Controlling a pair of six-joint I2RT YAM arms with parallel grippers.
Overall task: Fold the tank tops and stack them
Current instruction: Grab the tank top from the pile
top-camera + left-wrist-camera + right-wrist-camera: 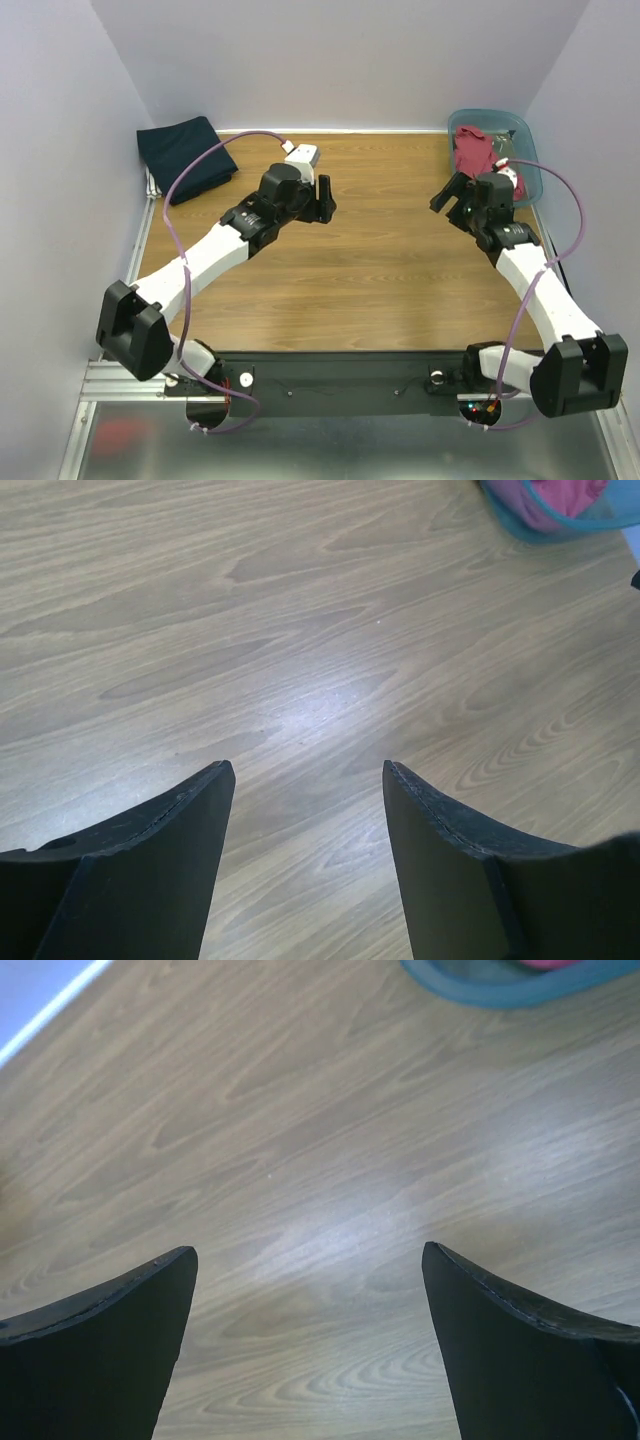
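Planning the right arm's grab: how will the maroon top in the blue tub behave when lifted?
Probably floppy: the maroon top lies crumpled, so it should drape and unfurl. The tub looks thin and light; it may shift if cloth snags.

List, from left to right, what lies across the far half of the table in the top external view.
Folded navy tank top → left gripper → right gripper → blue tub, with the maroon tank top bunched inside it.
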